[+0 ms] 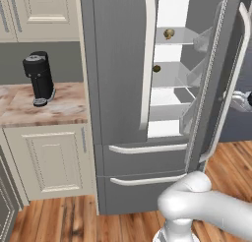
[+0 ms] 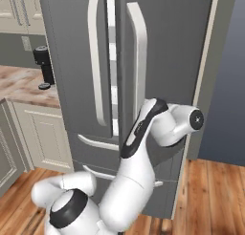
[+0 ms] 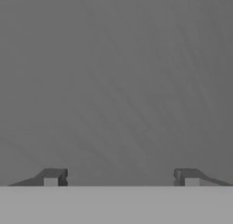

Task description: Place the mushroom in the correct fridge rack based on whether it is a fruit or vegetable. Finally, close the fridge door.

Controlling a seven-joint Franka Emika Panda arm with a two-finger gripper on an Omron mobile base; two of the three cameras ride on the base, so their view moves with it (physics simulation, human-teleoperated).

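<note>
**Mushroom shelved, fridge door half shut**

The grey fridge (image 1: 118,88) is the anchor of the scene. Its right-hand door (image 1: 221,83) stands partly open, swung across in front of the white interior, so a narrow slice of shelves shows between the two door handles. The robot's arm (image 2: 158,124) reaches round the outer face of that door, apparently placed to push it closed.

Inside the fridge, on the fridge rack (image 1: 174,39) at the top, sits the mushroom (image 1: 169,34), small and tan, which suits the vegetable rack. One shelf below it lies a small dark ball (image 1: 156,68).

The gripper (image 3: 120,177) faces a plain grey surface, likely the door panel, with its jaws spread wide and nothing between them.

Left of the fridge, a black coffee machine (image 1: 39,77) stands on the counter (image 1: 69,108).
</note>
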